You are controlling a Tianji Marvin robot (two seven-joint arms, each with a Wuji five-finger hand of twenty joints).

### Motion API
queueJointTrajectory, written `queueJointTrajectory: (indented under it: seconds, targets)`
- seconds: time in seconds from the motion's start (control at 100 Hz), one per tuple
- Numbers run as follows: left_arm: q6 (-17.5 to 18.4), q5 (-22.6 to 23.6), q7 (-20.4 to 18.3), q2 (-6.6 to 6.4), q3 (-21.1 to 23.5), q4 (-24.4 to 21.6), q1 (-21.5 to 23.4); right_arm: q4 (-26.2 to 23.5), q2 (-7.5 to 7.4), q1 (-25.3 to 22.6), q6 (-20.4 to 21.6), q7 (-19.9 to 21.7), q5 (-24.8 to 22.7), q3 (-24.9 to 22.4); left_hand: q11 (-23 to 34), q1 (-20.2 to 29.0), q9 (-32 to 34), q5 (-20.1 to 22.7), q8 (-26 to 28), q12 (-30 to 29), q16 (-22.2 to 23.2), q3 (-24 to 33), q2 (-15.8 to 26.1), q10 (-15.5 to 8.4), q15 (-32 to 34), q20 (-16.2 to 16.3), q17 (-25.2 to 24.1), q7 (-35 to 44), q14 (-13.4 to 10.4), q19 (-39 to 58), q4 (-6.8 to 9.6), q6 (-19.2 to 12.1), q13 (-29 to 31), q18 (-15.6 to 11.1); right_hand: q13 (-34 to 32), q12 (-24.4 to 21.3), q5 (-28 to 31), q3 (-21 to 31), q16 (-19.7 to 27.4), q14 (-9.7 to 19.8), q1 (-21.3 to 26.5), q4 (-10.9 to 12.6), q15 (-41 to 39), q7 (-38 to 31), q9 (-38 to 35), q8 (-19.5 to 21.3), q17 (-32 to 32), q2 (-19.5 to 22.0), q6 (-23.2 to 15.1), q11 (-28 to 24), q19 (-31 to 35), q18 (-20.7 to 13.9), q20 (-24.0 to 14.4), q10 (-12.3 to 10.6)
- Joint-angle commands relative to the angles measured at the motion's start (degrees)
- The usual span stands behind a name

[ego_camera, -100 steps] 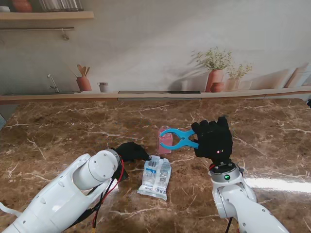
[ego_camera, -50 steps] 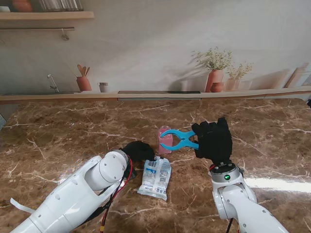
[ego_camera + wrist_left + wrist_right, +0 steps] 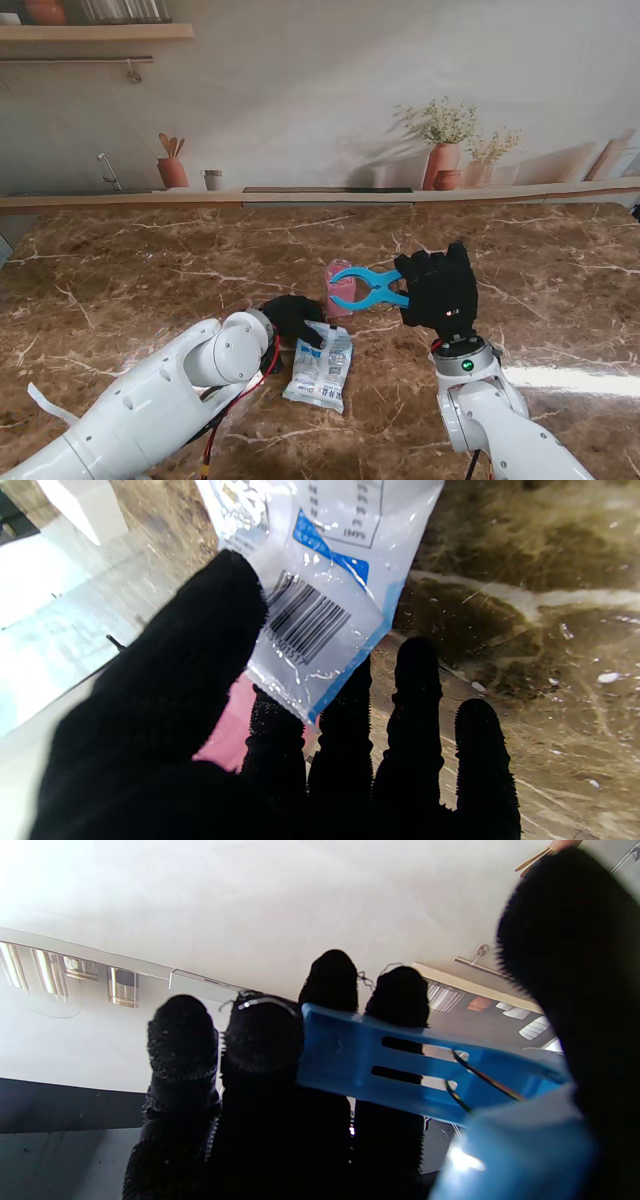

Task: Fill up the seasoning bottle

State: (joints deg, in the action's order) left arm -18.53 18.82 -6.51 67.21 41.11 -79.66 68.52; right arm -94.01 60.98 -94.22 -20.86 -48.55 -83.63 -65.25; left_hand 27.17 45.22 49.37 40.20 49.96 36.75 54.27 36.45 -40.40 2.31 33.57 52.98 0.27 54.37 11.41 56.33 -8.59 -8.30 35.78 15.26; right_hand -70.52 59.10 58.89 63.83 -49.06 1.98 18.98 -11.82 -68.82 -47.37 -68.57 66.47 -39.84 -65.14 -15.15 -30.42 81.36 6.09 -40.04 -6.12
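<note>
Left robot hand spread over seasoning packet corner, barcode only in wrist view, right robot hand gripping blue clip

Both arms are glossy white, rounded shells. The left arm carries loose red and black cables near its wrist. The right arm ends in a grey metal wrist collar with a small green light. The left hand and right hand wear black knitted gloves with a fuzzy, ribbed weave.
</note>
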Motion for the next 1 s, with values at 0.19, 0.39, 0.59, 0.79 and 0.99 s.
queueJointTrajectory:
  seconds: [0.19, 0.39, 0.59, 0.79, 0.99]
  targets:
    - [3.6, 1.1, 2.9, 0.86, -1.7, 2.9, -0.4, 0.5, 0.05, -0.1, -0.1, 0.2, 0.4, 0.1, -2.3, 5.0, 12.7, 1.7, -13.3, 23.2, 5.7, 2.3, -1.5, -2.7, 8.5, 2.4, 4.2, -7.6, 2.4, 7.4, -1.84, 0.5, 7.8, 0.3, -0.5, 5.2, 10.2, 3.4, -1.5, 4.1, 6.0, 2.0, 0.8, -20.4, -11.5, 9.4, 0.7, 7.1, -8.0, -32.5, -0.3, 0.6, -1.8, -6.8]
    - [4.9, 0.9, 0.3, 0.18, -2.5, 2.8, -1.2, 0.9, 0.11, -0.1, 0.0, -0.4, 0.7, -0.1, 4.6, 2.8, 9.4, 7.1, -26.1, 30.6, 9.7, 1.7, -1.1, -4.7, 9.2, 2.0, 2.7, -13.5, 2.7, 6.6, -1.95, 0.9, 4.8, -1.0, -0.4, 5.1, 10.0, 3.3, -1.5, 4.1, 6.1, 2.0, 0.9, -20.4, -11.4, 9.6, 0.8, 7.3, -7.9, -32.4, -0.4, 0.6, -1.8, -6.8]
    - [6.5, 4.0, 1.3, 0.11, -4.2, 4.0, -2.0, 1.1, 0.17, -0.1, 0.0, -0.6, 1.0, -0.1, -1.1, 5.2, 9.0, 1.6, -6.1, 28.5, 7.7, 2.1, -0.6, -4.9, 7.2, 2.6, 3.4, 2.4, 2.2, 7.4, -1.92, -5.6, 4.3, -0.4, -0.3, 5.1, 10.0, 3.2, -1.5, 4.2, 6.1, 2.0, 1.0, -20.4, -11.3, 9.7, 0.8, 7.6, -7.9, -32.4, -0.5, 0.6, -1.9, -6.8]
    - [12.0, 6.7, 4.4, 0.24, -4.4, 5.7, -1.8, 1.1, 0.24, -0.1, 0.4, -0.8, 1.3, -0.2, -3.8, 5.8, 10.6, 1.6, 7.3, 25.5, 3.0, 4.2, -0.6, -5.8, 6.1, 2.9, 8.7, 7.2, 1.0, 10.2, -1.89, -7.0, 10.1, 0.2, -0.3, 5.0, 10.0, 3.2, -1.5, 4.2, 6.1, 2.0, 1.1, -20.4, -11.3, 9.8, 0.8, 7.6, -7.9, -32.4, -0.6, 0.6, -1.9, -6.8]
    - [17.0, 6.9, 8.3, 0.70, -2.4, 6.5, -0.2, 1.1, 0.33, -0.1, 0.5, -0.8, 1.7, -0.2, -2.5, 6.4, 9.1, 1.8, 7.4, 27.0, 5.6, 5.4, -0.3, -4.5, 9.9, 3.2, 8.3, 5.7, 2.0, 11.1, -0.54, -5.7, 10.4, 1.9, -0.3, 5.0, 10.0, 3.2, -1.5, 4.2, 6.0, 2.0, 1.1, -20.4, -11.3, 9.9, 0.8, 7.5, -7.9, -32.4, -0.6, 0.6, -2.0, -6.8]
